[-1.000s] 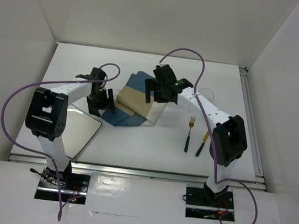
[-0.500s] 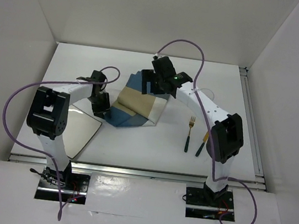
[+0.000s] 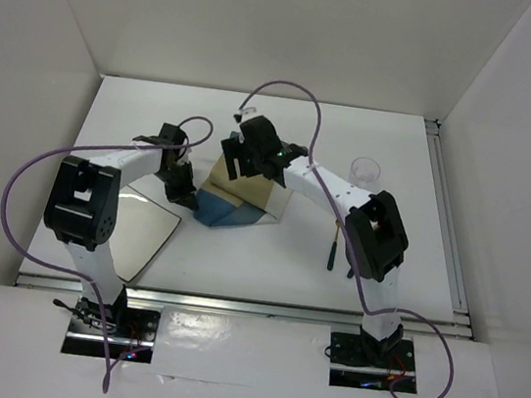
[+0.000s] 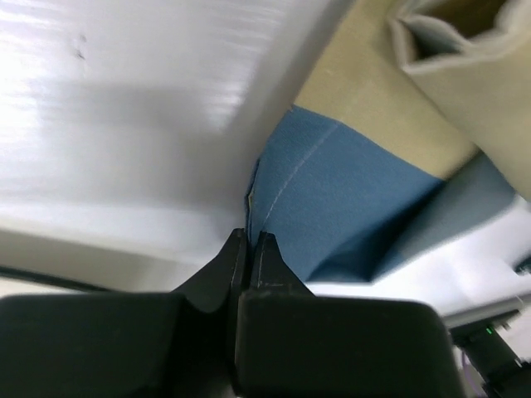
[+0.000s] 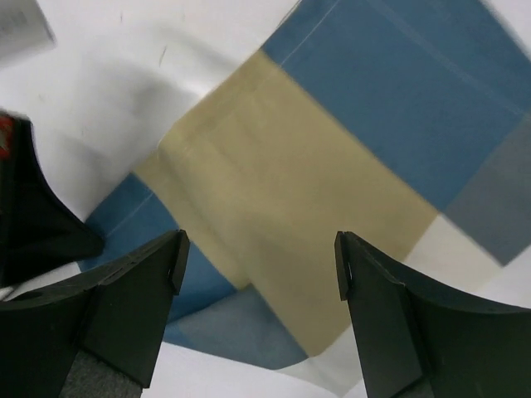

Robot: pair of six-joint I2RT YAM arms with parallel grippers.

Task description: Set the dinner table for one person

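Worktop (image 3: 267, 259), matte white, is filling the floor between the white walls, stretching from the arm bases to the far wall, with a metal rail running along its near edge and another along its right edge. Nearest on the left, a glossy square plate (image 3: 140, 231) is lying flat on it. To the right, a dark utensil handle (image 3: 333, 255) is showing beside the right arm, which is hiding its upper end. Just beyond the plate, the left tool (image 4: 251, 240) is pinching a blue corner of the placemat (image 3: 247, 192), its fingers pressed shut on the cloth. The blue-and-tan placemat is lying rumpled and folded near the middle of the worktop. Above its tan patch the right tool (image 5: 260, 257) is hovering with its fingers spread wide, gripping nothing. Farther right, a clear glass (image 3: 365, 167) is standing upright, well apart from the cloth.
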